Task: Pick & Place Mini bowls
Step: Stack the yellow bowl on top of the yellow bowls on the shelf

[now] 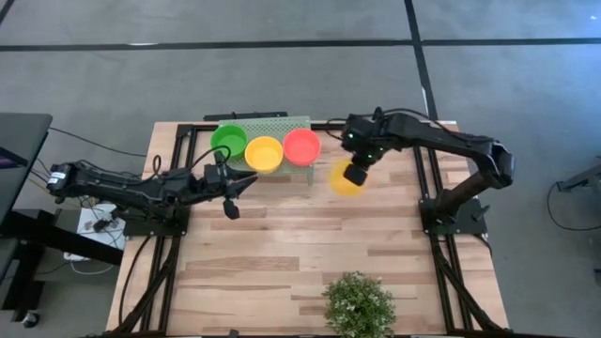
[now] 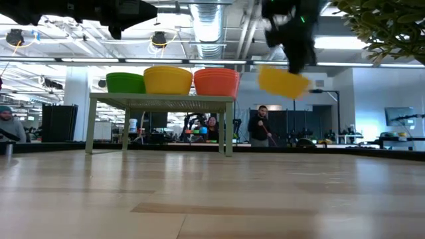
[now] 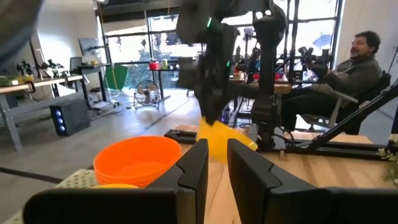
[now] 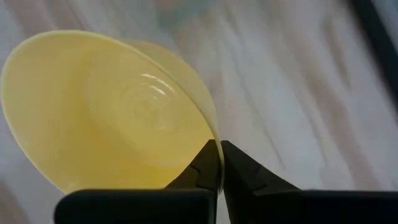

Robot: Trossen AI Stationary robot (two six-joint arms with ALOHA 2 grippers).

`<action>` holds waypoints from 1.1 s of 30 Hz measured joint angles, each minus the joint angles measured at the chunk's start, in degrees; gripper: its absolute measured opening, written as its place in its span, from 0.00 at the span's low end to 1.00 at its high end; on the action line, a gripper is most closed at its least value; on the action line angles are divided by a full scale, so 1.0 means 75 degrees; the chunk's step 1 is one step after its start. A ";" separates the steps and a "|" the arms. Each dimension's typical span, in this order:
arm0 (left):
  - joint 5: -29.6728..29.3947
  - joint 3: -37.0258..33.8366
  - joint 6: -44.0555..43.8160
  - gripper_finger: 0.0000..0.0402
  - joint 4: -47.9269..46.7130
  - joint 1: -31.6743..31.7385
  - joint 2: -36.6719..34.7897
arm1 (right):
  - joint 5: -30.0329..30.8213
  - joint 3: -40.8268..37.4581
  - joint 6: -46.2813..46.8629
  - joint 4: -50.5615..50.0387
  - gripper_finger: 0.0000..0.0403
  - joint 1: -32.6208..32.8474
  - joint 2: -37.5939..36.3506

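the right end effector [image 1: 356, 175] pinches the rim of a yellow mini bowl [image 1: 345, 178], carrying it tilted above the worktop [image 1: 310, 244] beside the perforated stand [image 1: 282, 123], so next comes setting it there, while the left end effector [image 1: 231, 199] waits slightly parted, empty.

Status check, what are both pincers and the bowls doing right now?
Right pincer shut on yellow bowl's rim, held above table beside the stand. Left pincer waiting over table, holding nothing. Green, yellow, red-orange bowl stacks on stand. Nothing blocking.
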 joint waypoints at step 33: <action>-0.0083 -0.0003 0.0020 0.15 -0.0972 -0.0029 -0.0827 | -0.0770 0.5778 0.0338 0.2051 0.01 0.0425 0.3780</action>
